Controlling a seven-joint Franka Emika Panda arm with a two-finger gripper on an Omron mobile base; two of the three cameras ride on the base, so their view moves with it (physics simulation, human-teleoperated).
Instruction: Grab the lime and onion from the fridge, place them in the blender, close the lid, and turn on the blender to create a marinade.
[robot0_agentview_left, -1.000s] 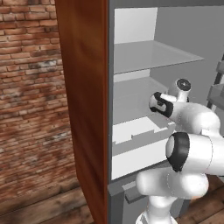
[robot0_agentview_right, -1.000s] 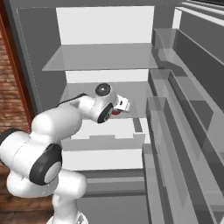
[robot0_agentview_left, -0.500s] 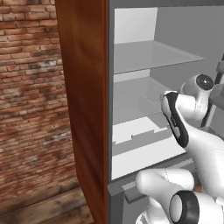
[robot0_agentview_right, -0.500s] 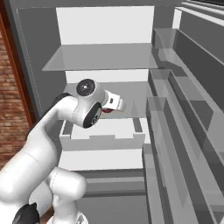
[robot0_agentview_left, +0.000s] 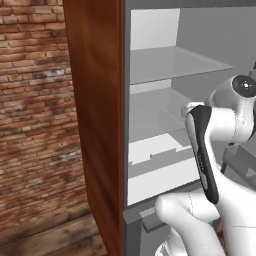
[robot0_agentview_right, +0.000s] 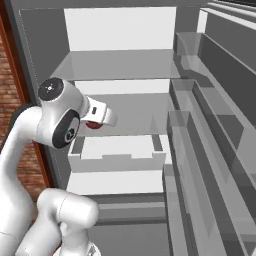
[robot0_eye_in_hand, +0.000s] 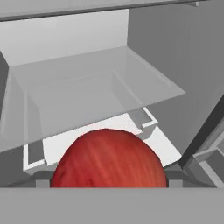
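Observation:
The fridge (robot0_agentview_left: 150, 65) (robot0_agentview_right: 120, 65) stands open in front of me, with a pale interior and flat shelves. My gripper (robot0_agentview_right: 96, 123) hangs in front of the middle shelf, above the drawer. A round reddish onion (robot0_agentview_right: 92, 125) (robot0_eye_in_hand: 109, 159) with faint streaks sits between the jaws. In the hand view it takes up the lower middle and hides the fingertips. It has travelled along with the hand, so the jaws stand wide but closed on it. The lime, the blender and the lid are out of view.
A white drawer (robot0_agentview_right: 117, 152) (robot0_eye_in_hand: 144, 120) juts out under the glass shelf (robot0_eye_in_hand: 100, 83). Grey door racks (robot0_agentview_right: 200, 125) run along the right. A brown wooden cupboard side (robot0_agentview_left: 95, 100) and a brick wall (robot0_agentview_left: 35, 100) stand to the left of the fridge.
The arm has folded back and its elbow has swung down out of view. The hand has drawn away from the shelf, toward the left in the right base view, carrying the onion along.

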